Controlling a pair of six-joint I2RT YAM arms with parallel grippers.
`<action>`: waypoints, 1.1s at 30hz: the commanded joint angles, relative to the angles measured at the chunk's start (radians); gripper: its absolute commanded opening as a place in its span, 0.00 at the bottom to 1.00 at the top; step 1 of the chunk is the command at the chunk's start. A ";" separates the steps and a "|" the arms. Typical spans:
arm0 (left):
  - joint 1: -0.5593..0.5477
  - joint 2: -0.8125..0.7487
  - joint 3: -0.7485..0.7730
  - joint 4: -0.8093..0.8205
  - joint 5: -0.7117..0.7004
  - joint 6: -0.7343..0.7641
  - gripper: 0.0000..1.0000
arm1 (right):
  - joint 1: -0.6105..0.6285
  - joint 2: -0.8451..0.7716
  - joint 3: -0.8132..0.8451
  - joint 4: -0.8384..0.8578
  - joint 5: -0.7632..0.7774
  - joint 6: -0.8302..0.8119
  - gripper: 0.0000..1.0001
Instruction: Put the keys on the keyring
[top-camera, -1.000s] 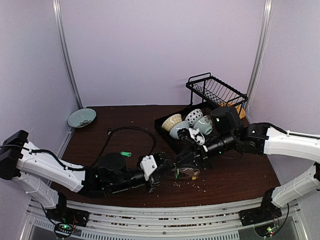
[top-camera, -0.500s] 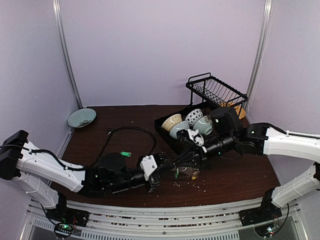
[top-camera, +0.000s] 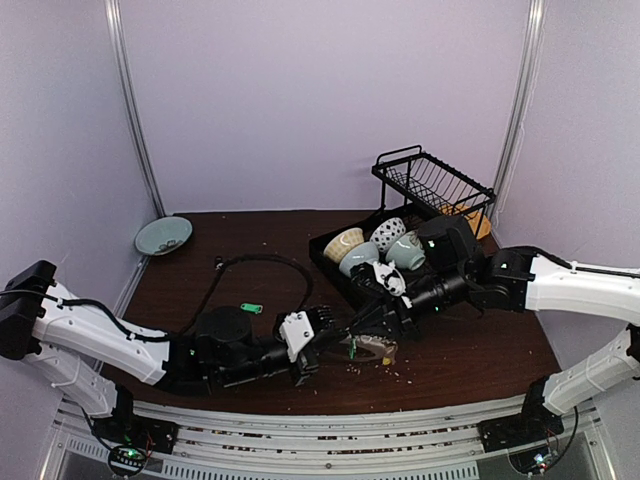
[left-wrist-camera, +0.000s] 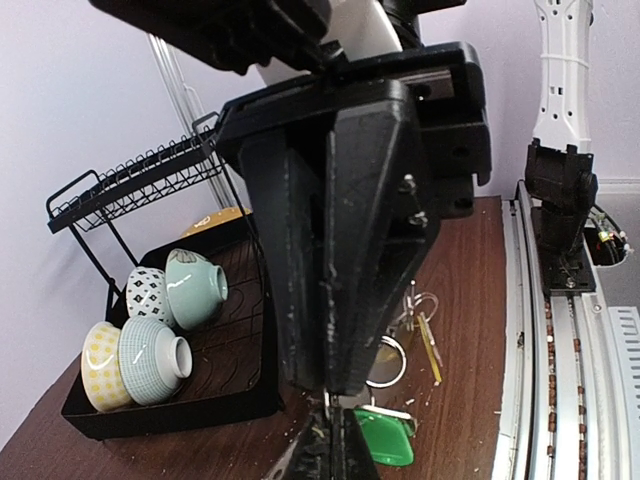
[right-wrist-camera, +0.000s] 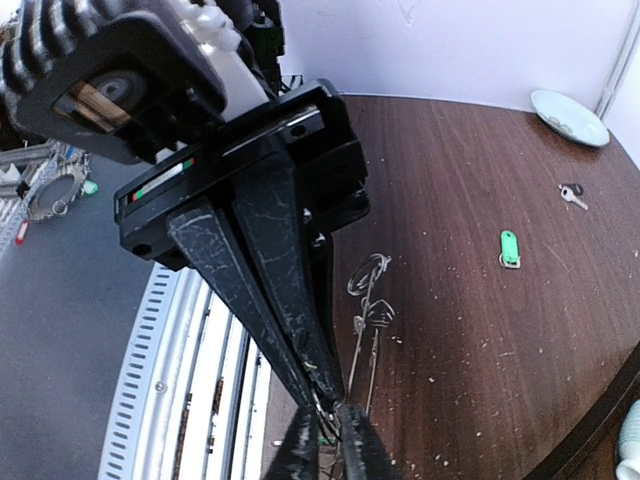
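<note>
The left gripper and the right gripper meet tip to tip just above the table, at 5 o'clock of its middle in the top view. The left one's fingers are pressed together to a point. A small silvery bit shows at that point, but I cannot tell what it is. The right one's fingers stand close, with only a slim gap between them around that same bit, and I cannot tell whether they clamp it. The keys lie in a loose cluster on the wood just under the meeting tips, at 6 o'clock of them. The left wrist view shows 1 yellow key and 1 green tag there. A thin silver ring, the keyring as far as I can tell, lies just beside the tag. Another green tag lies well apart at 9 o'clock of the grippers, and 1 small key lies farther off toward the pale plate at 10 o'clock. At 1 o'clock sits a black tray holding 4 bowls, with a wire dish rack behind it.
</note>
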 joint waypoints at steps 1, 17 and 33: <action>-0.005 -0.035 0.002 0.080 0.013 -0.010 0.00 | 0.005 0.004 0.023 -0.006 0.027 0.005 0.04; -0.005 -0.063 0.013 -0.010 -0.031 -0.100 0.29 | 0.006 -0.023 0.035 0.015 0.167 0.108 0.00; -0.004 -0.040 -0.061 0.062 -0.119 -0.132 0.45 | 0.013 -0.019 0.028 0.124 0.230 0.346 0.00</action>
